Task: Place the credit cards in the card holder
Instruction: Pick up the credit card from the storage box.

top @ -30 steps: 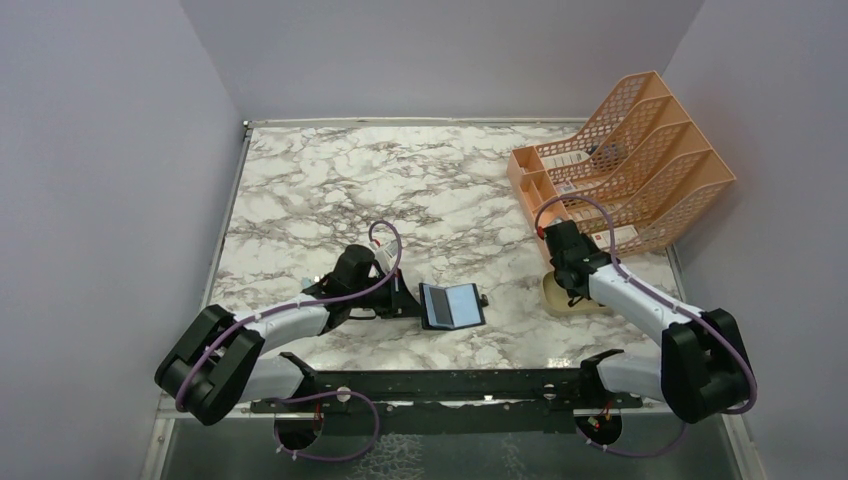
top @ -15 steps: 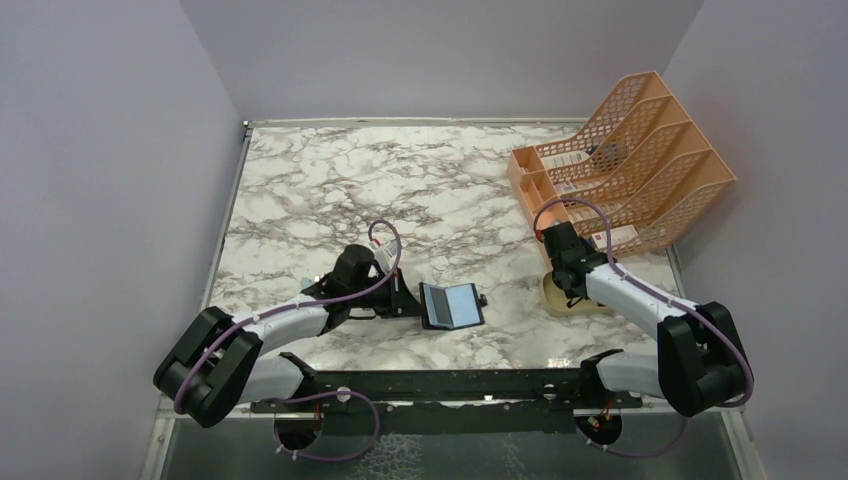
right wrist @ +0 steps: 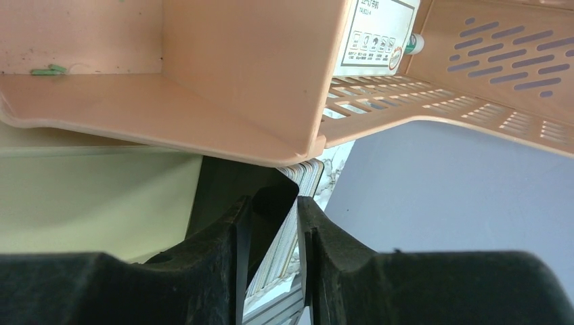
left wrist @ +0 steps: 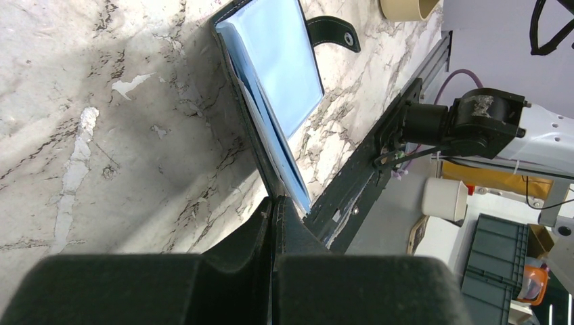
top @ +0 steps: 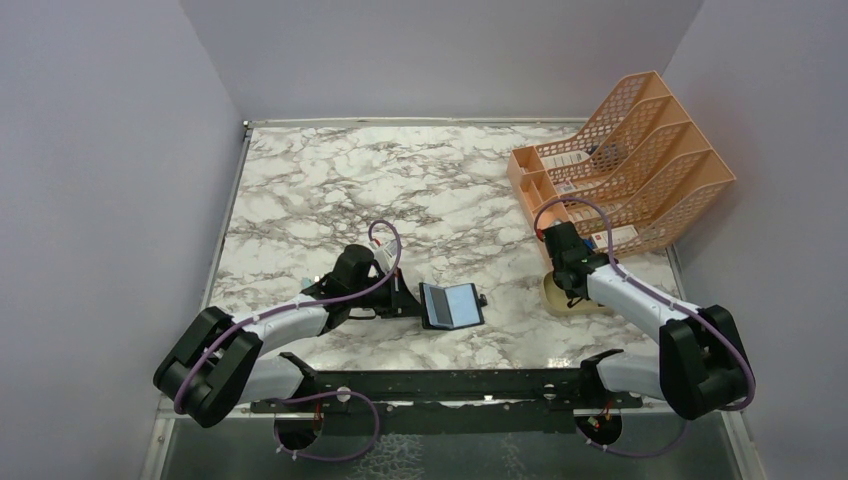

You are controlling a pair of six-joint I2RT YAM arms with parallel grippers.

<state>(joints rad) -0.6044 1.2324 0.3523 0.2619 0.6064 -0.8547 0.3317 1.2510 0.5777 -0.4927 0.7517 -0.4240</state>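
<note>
Beyond the card holder (top: 452, 305), the marble table (top: 400, 190) lay open to the back wall. The left gripper (top: 411, 303) blocked the card holder's left edge. To its right sat the tan oval dish (top: 551, 292) with the right gripper (top: 572, 294) over it, and the orange mesh file rack (top: 625, 160) crowded in behind. On its near side ran the black mounting rail (top: 440, 385).

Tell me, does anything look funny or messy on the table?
Nothing is spilled or broken. The one odd thing: the black card holder lies open near the front, its edge pinched in the left claw, its pale-blue sleeves showing inside.
</note>
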